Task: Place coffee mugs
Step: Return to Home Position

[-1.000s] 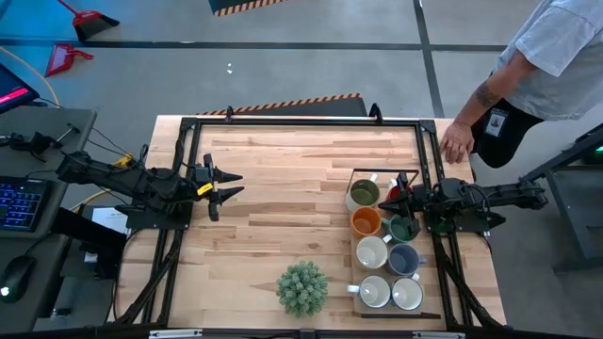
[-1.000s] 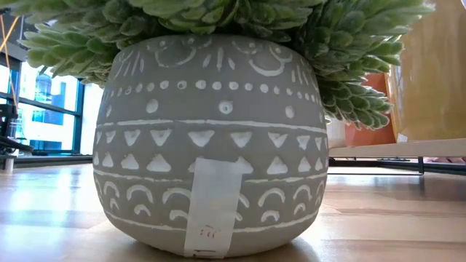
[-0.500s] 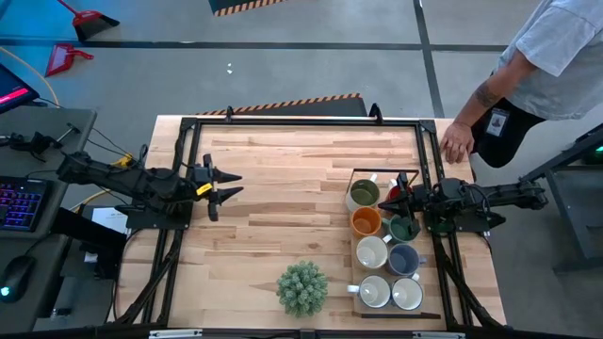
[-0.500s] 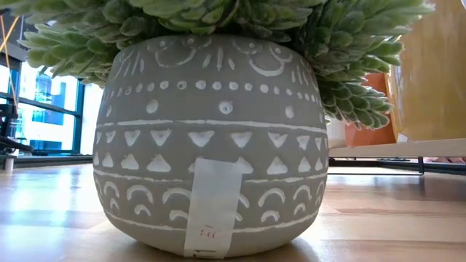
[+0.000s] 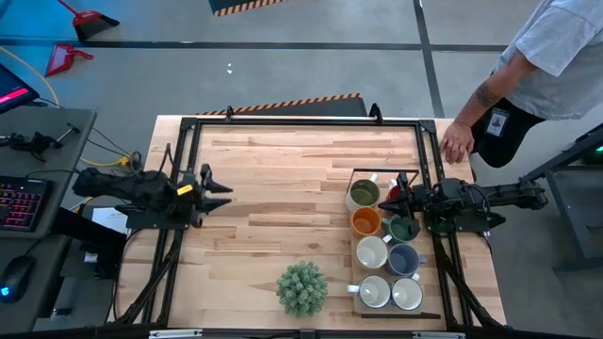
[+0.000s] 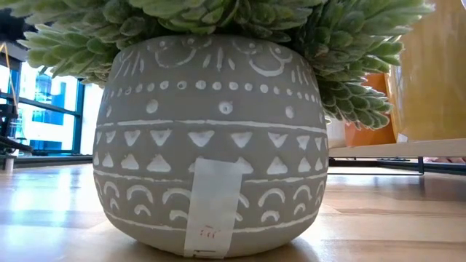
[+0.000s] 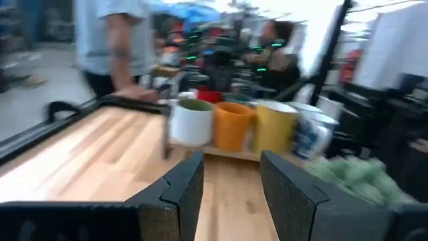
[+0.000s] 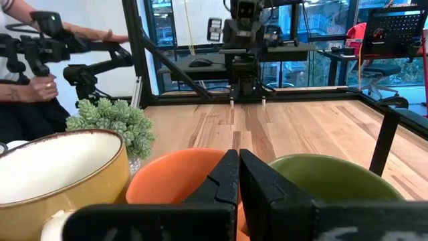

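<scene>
Mugs (image 5: pixel 371 252) are bunched at the table's (image 5: pixel 283 160) right side. Right gripper (image 8: pixel 239 157), fingers together and empty, hangs right over them, between orange mug (image 8: pixel 170 175) and olive mug (image 8: pixel 331 177). Left gripper (image 7: pixel 232 161), fingers apart, is well apart across the table.

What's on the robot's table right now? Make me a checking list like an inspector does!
Surface: wooden table, bare in the middle.
Job's things: eight coffee mugs, all upright, in two rows on a shelf at the table's right side.
Clutter: spiky green plant near the front edge.
Grippers: left gripper open and empty at the table's left edge; right gripper shut and empty over the mugs.
Cables: wires just off the table's left edge.
Surroundings: a person with a hand at the far right corner; keyboard on a side desk.
</scene>
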`<state>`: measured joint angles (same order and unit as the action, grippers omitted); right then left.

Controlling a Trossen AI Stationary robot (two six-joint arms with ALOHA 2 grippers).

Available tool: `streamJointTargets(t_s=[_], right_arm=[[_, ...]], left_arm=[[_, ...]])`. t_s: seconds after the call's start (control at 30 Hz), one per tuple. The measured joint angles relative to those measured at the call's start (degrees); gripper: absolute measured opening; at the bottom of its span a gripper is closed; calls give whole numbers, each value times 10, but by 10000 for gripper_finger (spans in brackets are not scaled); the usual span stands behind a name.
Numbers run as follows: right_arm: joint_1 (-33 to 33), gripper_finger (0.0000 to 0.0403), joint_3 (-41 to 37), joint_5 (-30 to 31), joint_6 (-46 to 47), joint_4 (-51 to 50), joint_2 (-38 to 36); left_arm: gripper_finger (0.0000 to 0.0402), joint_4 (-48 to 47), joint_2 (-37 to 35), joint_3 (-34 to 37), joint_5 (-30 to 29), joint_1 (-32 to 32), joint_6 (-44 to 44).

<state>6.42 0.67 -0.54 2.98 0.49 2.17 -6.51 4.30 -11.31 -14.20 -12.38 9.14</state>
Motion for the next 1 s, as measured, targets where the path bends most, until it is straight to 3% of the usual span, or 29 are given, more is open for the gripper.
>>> streamJointTargets(t_s=[0.1,0.3,1.0], right_arm=[[0,0,0,0,0,0,0],[0,0,0,0,0,0,0],[0,0,0,1,0,0,0]], left_arm=[[135,61,-38,53,32,0,-20],[135,120,-41,90,32,0,-31],[135,89,-38,106,32,38,-3]])
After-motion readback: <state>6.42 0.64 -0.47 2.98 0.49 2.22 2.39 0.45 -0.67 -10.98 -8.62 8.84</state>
